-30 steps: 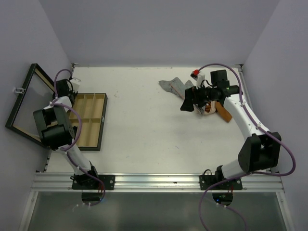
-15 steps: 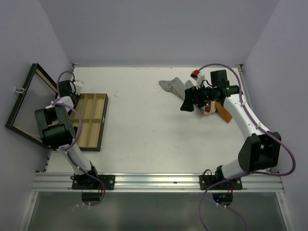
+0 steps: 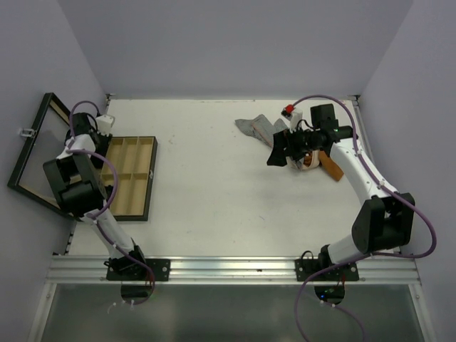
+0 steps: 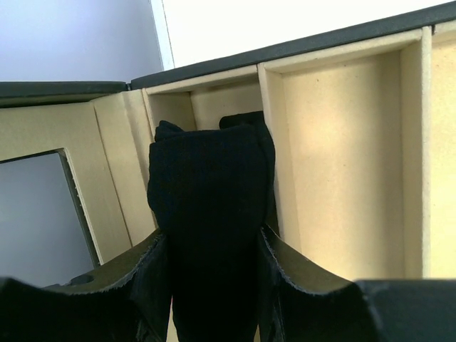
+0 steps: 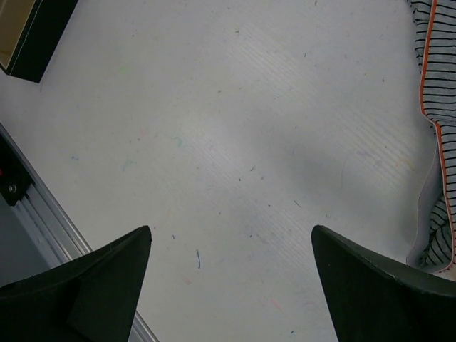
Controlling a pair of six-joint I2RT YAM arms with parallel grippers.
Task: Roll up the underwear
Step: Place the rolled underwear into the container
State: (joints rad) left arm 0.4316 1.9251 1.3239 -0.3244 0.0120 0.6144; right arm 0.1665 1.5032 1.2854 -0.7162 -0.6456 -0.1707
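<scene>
A black roll (image 4: pixel 206 206) of underwear is clamped between the fingers of the left gripper (image 4: pixel 211 242), held end-on over the wooden box (image 4: pixel 342 149) midway along the table's left edge. We judge the firm grip is there so the roll does not spring open before it goes down. The compartment right below it, on the box's hinge side, looks like the target. The glass lid (image 3: pixel 39 153) is swung open beyond the left edge of the table (image 3: pixel 214 185), which leaves the compartments reachable from above. The unrolled pieces lie in a loose heap near the far-right corner. The grey striped garment (image 3: pixel 258 128) spreads out toward the middle of the far edge, and the orange-brown garment (image 3: pixel 330 167) lies close to the right edge. The right gripper (image 5: pixel 229 231) hovers just beside that heap with its fingers spread wide and nothing between them, placed, we think, to take the next piece. Counting: one roll in hand, one striped piece, one orange-brown piece (anything more beneath the right arm is hidden, so we cannot say), one box, one lid, two arms.
</scene>
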